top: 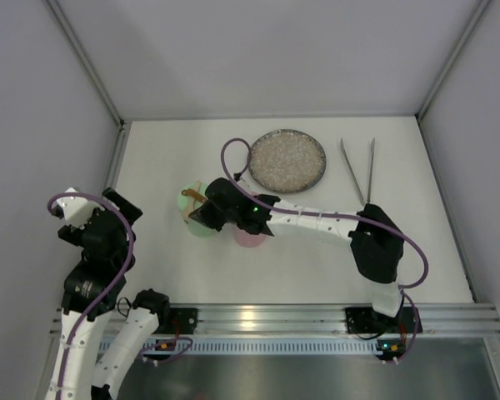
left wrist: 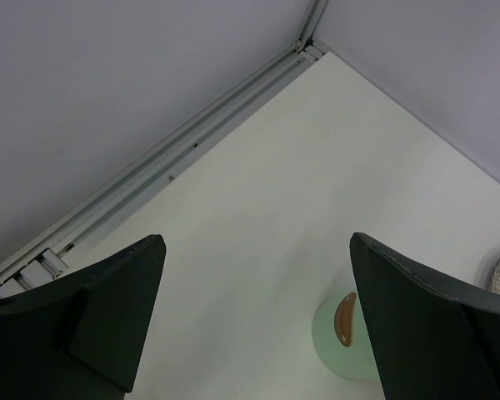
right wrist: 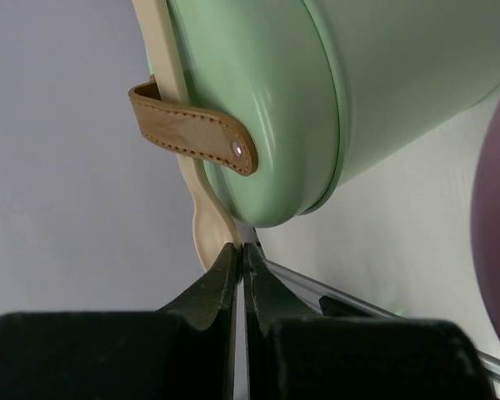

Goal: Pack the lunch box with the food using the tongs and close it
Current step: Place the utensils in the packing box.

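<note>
From above, your right gripper (top: pixel 198 215) is stretched across to centre-left and sits on the green lunch box (top: pixel 187 198), while the tongs (top: pixel 354 172) lie well apart at upper right. Their long axis runs up and down the frame, with the joined end lowest, beside the right arm's elbow. That arm is by far the nearer to them, since the left gripper (top: pixel 90 215) is folded back at the left edge. No food shows on the plate (top: pixel 287 160) or anywhere else. In the left wrist view the left gripper (left wrist: pixel 257 242) has its jaws spread wide and empty. The box (left wrist: pixel 333 354) is at lower right, just inside the right finger and farther along the table. In the right wrist view the right gripper (right wrist: pixel 240 250) has its jaws pressed together on the spoon (right wrist: pixel 202 229) end, and the box (right wrist: pixel 317 100) with its strap (right wrist: pixel 192 129) is directly above. I judge any tongs pickup means swinging right first.
</note>
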Robot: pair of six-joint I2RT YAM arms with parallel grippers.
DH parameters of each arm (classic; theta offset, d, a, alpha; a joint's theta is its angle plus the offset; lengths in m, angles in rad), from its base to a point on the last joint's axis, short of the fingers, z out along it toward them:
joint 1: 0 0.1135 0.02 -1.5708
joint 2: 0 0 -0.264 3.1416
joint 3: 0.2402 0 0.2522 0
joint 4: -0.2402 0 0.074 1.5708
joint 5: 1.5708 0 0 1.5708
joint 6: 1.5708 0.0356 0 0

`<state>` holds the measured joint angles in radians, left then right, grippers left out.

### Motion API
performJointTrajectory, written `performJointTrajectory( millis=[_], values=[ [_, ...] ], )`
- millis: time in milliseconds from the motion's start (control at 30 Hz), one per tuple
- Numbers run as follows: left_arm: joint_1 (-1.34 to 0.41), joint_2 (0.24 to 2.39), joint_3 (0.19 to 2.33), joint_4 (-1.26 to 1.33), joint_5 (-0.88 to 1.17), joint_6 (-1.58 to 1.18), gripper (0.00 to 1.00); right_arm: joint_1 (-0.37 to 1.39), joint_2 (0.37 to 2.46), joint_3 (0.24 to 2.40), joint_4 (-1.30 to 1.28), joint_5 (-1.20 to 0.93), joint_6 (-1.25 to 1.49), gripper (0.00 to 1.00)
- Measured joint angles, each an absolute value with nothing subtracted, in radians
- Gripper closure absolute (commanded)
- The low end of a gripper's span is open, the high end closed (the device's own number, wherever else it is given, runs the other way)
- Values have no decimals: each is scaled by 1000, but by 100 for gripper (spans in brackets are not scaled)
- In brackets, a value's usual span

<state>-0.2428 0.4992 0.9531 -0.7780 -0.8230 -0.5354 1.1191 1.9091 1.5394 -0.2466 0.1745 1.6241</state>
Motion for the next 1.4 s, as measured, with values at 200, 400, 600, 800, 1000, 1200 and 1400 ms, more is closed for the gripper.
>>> performJointTrajectory(
  millis=[200, 400, 600, 800, 1000, 1200, 1400],
  values=[
    [-243, 499, 953, -778, -823, -535, 2, 1111, 1909, 1539, -245, 173, 1623, 99],
    [-244, 499, 953, -778, -823, -535, 2, 1105, 1910, 1539, -231, 165, 1617, 94],
    [-244, 499, 953, -778, -823, -535, 2, 1095, 1934, 1555, -208, 150, 1616, 90],
    [-244, 499, 953, -778, -822, -535, 2, 1089, 1940, 1561, -194, 142, 1616, 79],
    [-244, 499, 953, -778, -819, -535, 2, 1088, 1940, 1568, -189, 139, 1605, 70],
    [-244, 497, 953, -778, -815, -535, 2, 1088, 1940, 1573, -186, 131, 1597, 58],
    [-244, 493, 953, -778, -810, -535, 2, 1088, 1940, 1573, -187, 130, 1589, 46]
  ],
)
